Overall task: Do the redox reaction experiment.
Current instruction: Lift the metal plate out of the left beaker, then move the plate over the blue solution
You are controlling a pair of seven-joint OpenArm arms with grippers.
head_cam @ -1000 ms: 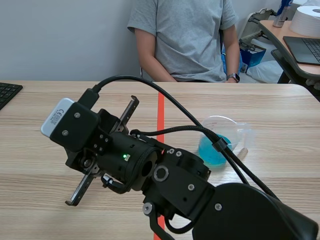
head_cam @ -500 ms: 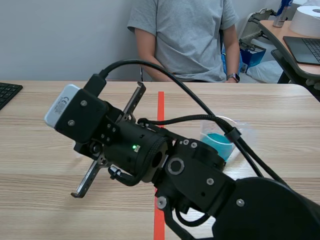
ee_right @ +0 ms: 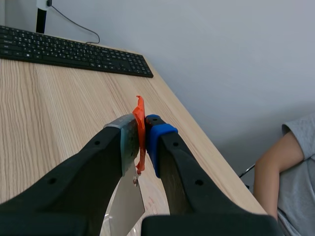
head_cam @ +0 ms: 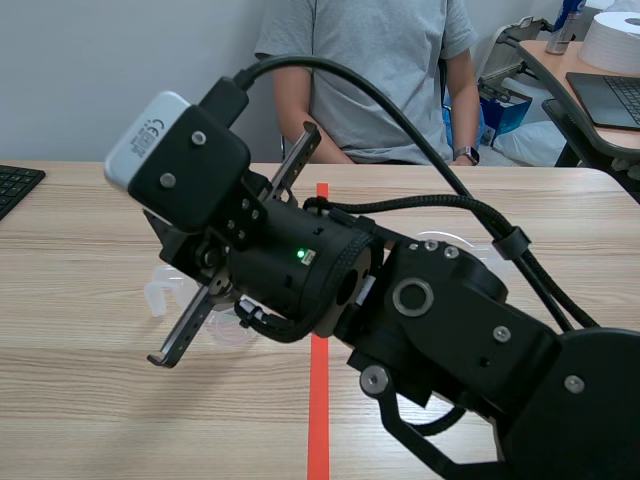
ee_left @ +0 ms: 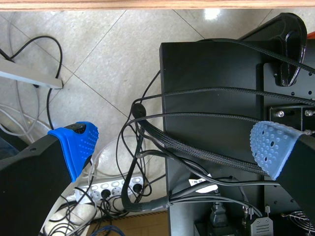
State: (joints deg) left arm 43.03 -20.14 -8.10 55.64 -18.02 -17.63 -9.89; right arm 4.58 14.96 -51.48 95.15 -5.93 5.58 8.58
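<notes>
The right end effector (ee_right: 142,132), up above the counter's (head_cam: 80,400) middle, is clenched on a thin metal strip (ee_right: 126,206) with an orange tip. The left end effector (ee_left: 174,145) hangs released below the counter's near edge. The strip is probably mid-transfer; next it needs lifting steadily without slackening the pinch.

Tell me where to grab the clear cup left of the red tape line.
Grip the clear cup by its handle, coming from the robot's left. The handle juts out that way in the open, while the right arm covers most of the cup and probably blocks a grip from above.
</notes>
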